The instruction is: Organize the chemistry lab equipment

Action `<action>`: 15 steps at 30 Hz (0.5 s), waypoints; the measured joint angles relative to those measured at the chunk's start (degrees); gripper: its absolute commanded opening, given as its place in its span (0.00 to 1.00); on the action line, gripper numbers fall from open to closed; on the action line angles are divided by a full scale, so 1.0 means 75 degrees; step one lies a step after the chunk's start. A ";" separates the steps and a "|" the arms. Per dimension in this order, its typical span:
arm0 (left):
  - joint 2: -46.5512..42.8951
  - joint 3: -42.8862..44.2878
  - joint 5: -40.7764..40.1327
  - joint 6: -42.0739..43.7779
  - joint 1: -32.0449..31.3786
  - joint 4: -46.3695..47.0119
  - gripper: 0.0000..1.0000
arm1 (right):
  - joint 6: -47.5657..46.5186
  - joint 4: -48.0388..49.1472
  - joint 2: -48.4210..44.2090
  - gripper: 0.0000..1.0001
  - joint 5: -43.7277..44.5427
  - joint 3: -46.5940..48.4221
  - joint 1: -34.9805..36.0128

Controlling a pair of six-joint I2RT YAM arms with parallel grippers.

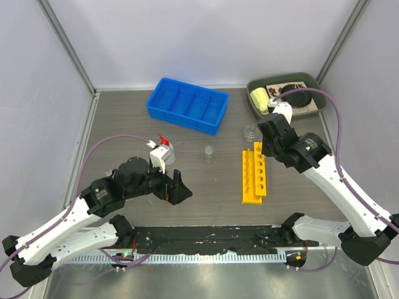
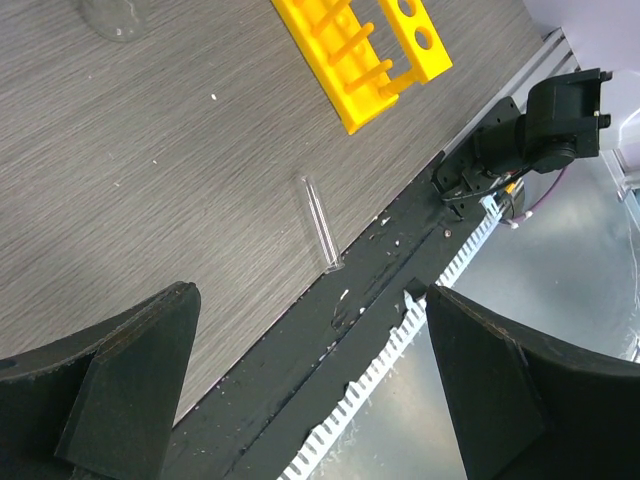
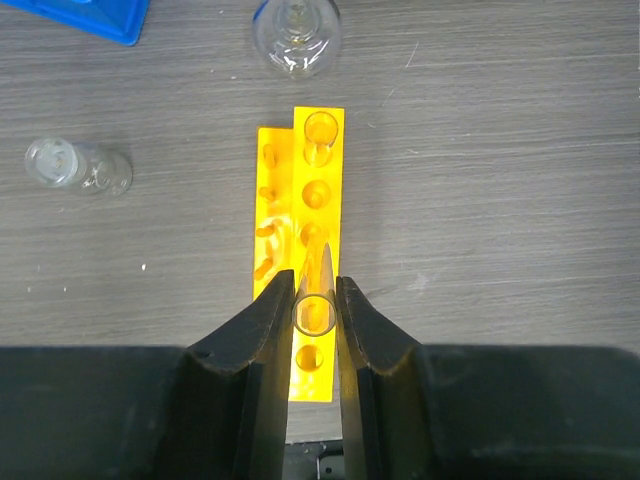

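A clear test tube [image 3: 315, 305] is pinched upright in the right claw [image 3: 315, 282], directly above the yellow test-tube rack [image 3: 335, 160] on the grey worktop [image 3: 480, 150]. A round glass flask [image 3: 297, 35] stands just beyond the rack's far end. A small glass beaker [image 3: 78, 165] sits well apart from the rack. The left claw [image 2: 308, 292] gapes wide, holding nothing, over another clear tube [image 2: 320, 222] lying near the worktop's front edge.
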 measured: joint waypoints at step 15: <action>0.0242 -0.0003 0.0006 0.0012 0.0000 -0.0012 1.00 | -0.0015 0.1495 -0.0312 0.04 0.0595 -0.1134 -0.0003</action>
